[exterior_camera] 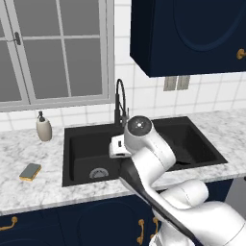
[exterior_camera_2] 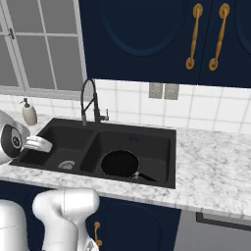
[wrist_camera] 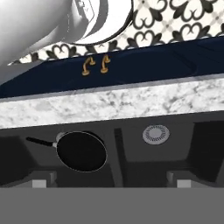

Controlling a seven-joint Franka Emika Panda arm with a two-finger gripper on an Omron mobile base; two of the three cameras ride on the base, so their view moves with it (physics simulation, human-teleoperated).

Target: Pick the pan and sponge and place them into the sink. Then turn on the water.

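the marble tabletop (exterior_camera: 29, 194) carries the black double-basin sink (exterior_camera_2: 54, 128). the gooseneck faucet (exterior_camera_2: 88, 100) stands at the sink's 12 o'clock. the black frying pan (exterior_camera_2: 120, 163) lies in the right basin, handle toward 4 o'clock. the end effector (wrist_camera: 111, 183) hangs above the sink, released, grasping nothing. the sponge (exterior_camera: 30, 171) rests on the tabletop at the sink's 9 o'clock.
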